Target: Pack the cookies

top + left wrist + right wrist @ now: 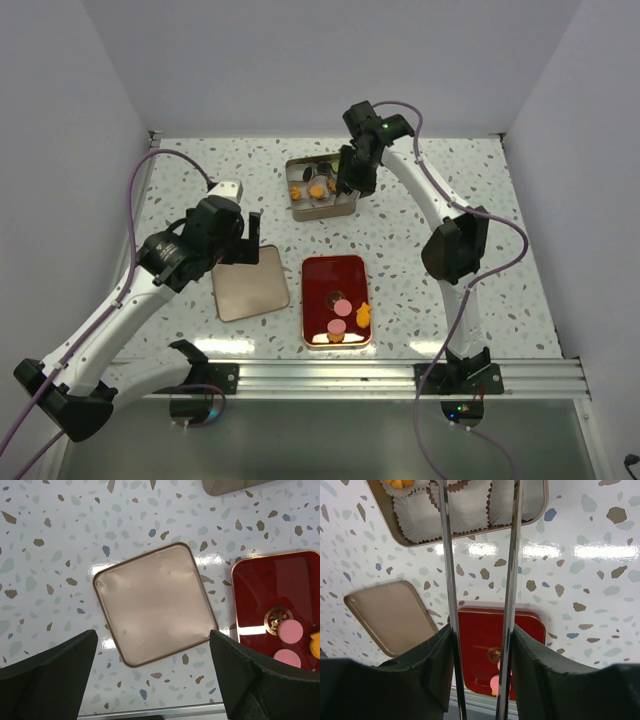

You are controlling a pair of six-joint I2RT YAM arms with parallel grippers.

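Note:
Several cookies lie on the red tray (335, 275): two pink (343, 306), one orange (363, 316) and one brown (335, 338). More orange cookies (317, 190) sit in paper cups (465, 510) inside the tin box (322, 211). My right gripper (350, 180) hangs over the box's right side, part open, holding the metal tongs (447, 555). The tongs' two arms stand apart, and their tips are cut off at the top of the right wrist view. My left gripper (152, 680) is open with nothing in it, above the tan lid (155, 600).
The tan lid (250, 283) lies flat left of the red tray (270, 585), where the pink cookies (290, 629) show. Grey walls close in the speckled table on three sides. A metal rail (350, 375) runs along the near edge.

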